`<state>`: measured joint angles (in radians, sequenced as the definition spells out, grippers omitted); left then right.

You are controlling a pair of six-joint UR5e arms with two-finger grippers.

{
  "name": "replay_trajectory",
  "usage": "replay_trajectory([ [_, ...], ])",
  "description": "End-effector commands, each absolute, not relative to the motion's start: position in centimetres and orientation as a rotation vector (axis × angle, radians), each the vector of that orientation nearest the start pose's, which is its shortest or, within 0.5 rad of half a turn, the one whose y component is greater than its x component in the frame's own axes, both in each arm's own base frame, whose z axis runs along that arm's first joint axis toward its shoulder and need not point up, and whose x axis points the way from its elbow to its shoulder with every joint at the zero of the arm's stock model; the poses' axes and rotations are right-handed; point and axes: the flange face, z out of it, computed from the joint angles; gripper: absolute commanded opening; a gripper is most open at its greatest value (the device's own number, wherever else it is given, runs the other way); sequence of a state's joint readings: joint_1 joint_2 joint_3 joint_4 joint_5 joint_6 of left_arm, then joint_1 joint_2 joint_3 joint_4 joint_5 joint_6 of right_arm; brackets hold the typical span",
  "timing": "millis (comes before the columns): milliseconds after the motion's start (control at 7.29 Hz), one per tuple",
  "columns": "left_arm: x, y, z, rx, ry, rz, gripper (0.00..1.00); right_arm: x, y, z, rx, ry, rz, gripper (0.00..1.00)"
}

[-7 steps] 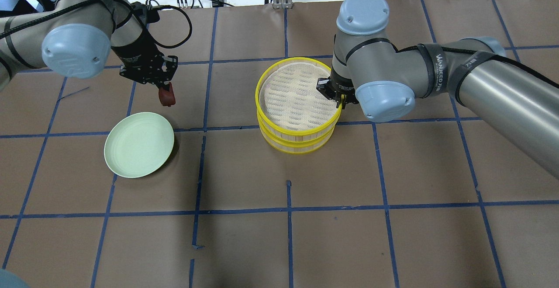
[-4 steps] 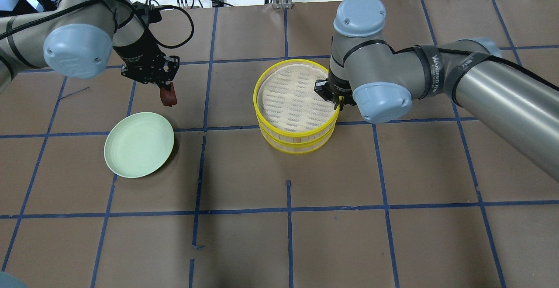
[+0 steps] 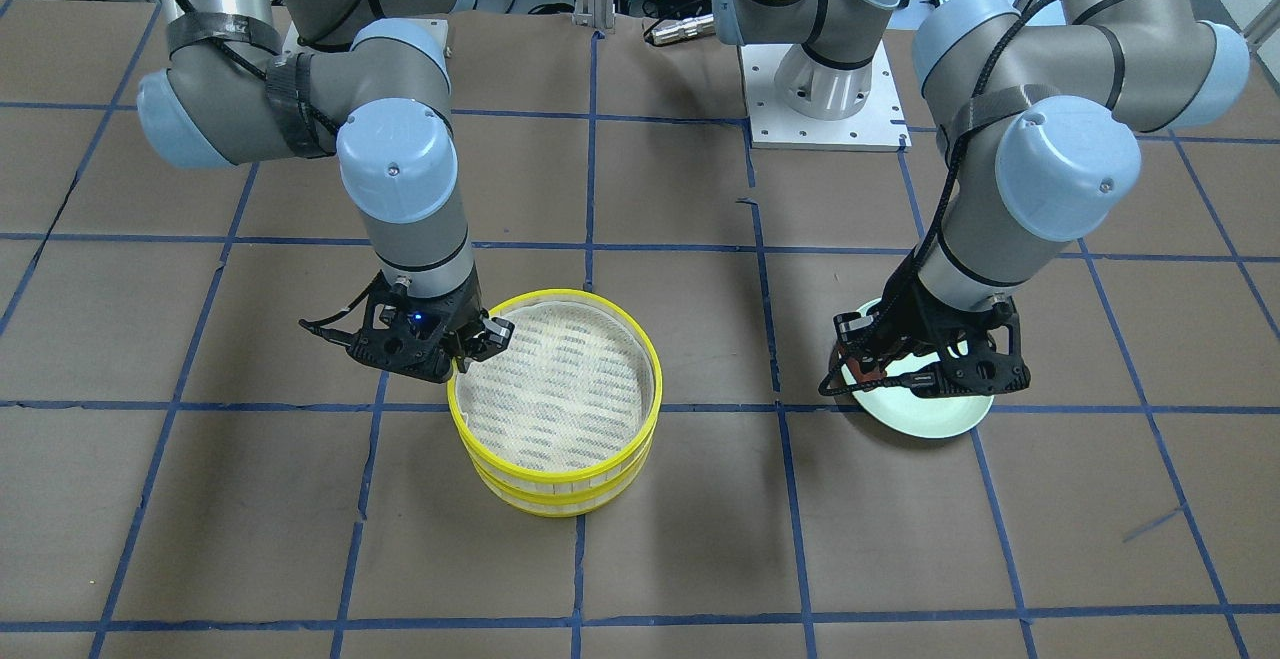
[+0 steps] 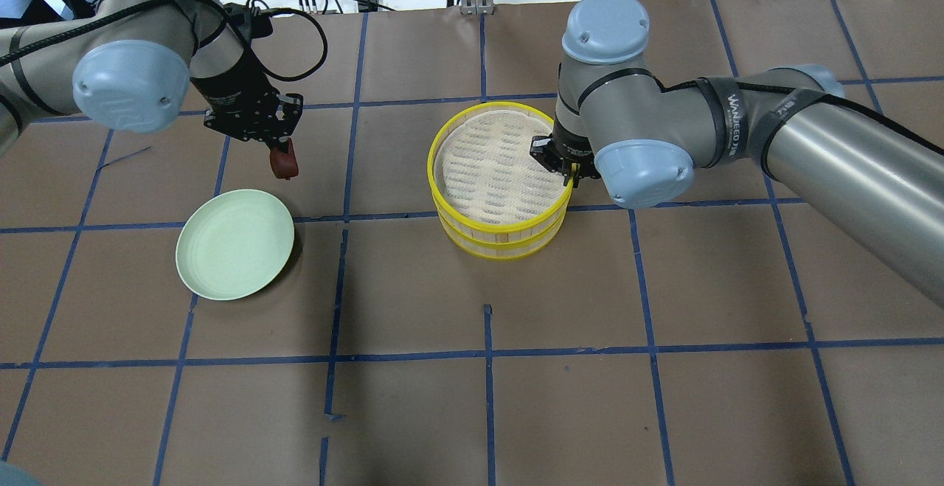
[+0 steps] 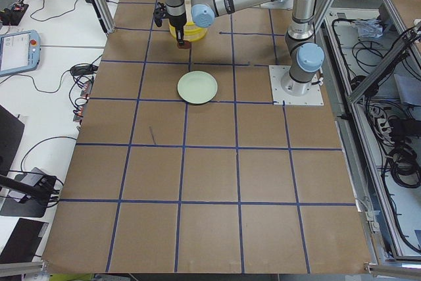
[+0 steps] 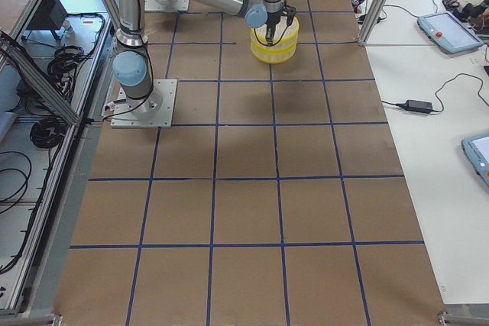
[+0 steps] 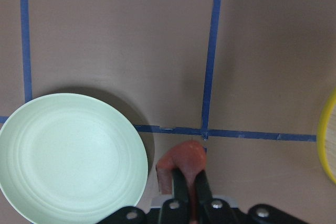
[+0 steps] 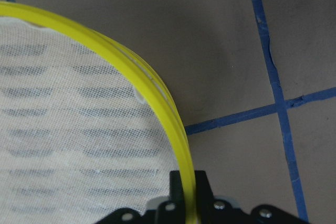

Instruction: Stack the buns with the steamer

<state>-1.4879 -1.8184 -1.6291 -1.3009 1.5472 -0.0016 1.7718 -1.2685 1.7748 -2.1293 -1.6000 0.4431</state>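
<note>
Still pinching the upper steamer tier [image 4: 487, 169] by its rim in the closed right gripper [image 4: 571, 175], nudged slightly leftward to sit almost square on the lower tier [image 4: 505, 243], with the reddish-brown bun [image 4: 284, 167] clamped in the left gripper [image 4: 281, 153] above the bench [image 4: 413, 397] beside the plate [image 4: 234, 244], likely awaiting loading.

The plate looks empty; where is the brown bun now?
Overhead view, upper left: the brown bun is pinched in the left hand, above the table just beyond the far-right rim of the green plate.
</note>
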Motion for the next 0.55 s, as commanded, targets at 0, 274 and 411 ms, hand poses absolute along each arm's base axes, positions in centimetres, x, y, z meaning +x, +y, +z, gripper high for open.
replay_trajectory([
  [0,-8.8,-58.3,35.4,-0.134,3.164,0.054,0.00,24.3,-53.7,28.3,0.377,3.126,-0.096,0.68],
  [274,-8.9,-59.0,36.0,-0.141,3.168,0.030,0.00,24.1,-53.7,29.6,0.374,3.121,-0.119,0.96],
  [411,-11.4,-59.4,38.1,-0.204,3.189,-0.024,0.01,23.3,-53.8,33.0,0.344,3.124,-0.130,0.98],
])
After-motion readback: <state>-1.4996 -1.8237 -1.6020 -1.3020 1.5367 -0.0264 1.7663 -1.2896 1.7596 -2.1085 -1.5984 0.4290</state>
